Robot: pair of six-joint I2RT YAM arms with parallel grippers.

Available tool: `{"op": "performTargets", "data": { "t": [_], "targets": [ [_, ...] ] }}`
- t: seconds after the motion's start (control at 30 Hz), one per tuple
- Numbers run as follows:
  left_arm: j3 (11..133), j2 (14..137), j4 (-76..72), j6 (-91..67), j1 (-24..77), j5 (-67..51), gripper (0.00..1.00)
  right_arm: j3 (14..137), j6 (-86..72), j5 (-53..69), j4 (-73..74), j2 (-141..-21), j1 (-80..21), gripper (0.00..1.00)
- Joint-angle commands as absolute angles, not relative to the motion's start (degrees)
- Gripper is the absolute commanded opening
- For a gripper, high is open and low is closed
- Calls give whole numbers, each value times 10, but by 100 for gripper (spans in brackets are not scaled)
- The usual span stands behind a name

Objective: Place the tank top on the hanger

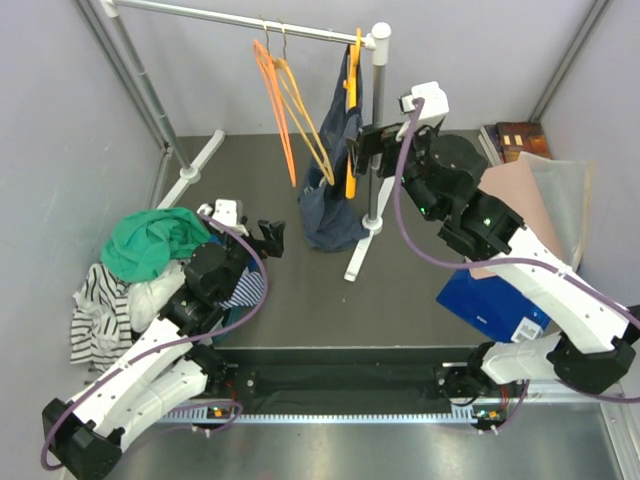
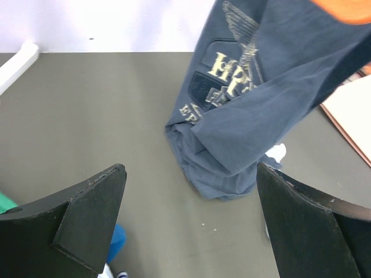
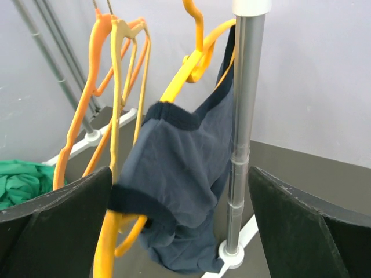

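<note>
Tank top (image 1: 328, 195) is on the rack, draped over one arm of the amber hanger (image 1: 352, 100). The hanger hangs at the post end of the rail (image 1: 230, 18), right beside the rack post (image 1: 378, 120). In the right wrist view a dark-trimmed opening of the tank top (image 3: 179, 168) is looped over the sloping hanger arm (image 3: 185, 75). Can't tell whether the other shoulder is on. The cloth hangs down and its lower end is bunched on the counter (image 1: 300, 300) by the post's foot. The left wrist view shows gold lettering printed on the tank top (image 2: 243, 116).

Right gripper (image 1: 358, 150) is up at hanger height, just beside the cloth. Jaws are wide, nothing between them, with hanger and post framed between the fingers (image 3: 58, 226). Can't tell if it touches the fabric.

Left gripper (image 1: 270, 238) is well above the counter, well apart from the tank top and pointing at it. Jaws are wide and empty.

Two more hangers sit further along the rail: a redder orange hanger (image 1: 275, 95) and a pale yellow hanger (image 1: 305, 115). Green garment (image 1: 150, 240) and striped cloth (image 1: 98, 315) are piled by the left arm.
</note>
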State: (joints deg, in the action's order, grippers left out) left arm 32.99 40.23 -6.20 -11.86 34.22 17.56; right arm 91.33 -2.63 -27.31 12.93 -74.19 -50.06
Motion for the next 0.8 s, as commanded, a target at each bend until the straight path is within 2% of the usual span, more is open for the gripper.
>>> {"op": "performTargets", "data": {
  "t": [0.0,0.07,0.3,0.57,0.77],
  "targets": [
    [324,389,-68,-124,342,239,99,866,-30,-223,71,-675,-484,100],
    [323,395,-59,-131,341,261,99,830,-48,-205,67,-645,-469,100],
    [326,403,-18,-177,311,305,99,683,-142,-74,44,-550,-296,100],
    [319,366,33,-211,279,329,99,538,-189,-55,68,-534,-199,100],
    [336,362,58,-223,279,355,99,429,-201,-105,26,-493,-191,100]
  ]
}}
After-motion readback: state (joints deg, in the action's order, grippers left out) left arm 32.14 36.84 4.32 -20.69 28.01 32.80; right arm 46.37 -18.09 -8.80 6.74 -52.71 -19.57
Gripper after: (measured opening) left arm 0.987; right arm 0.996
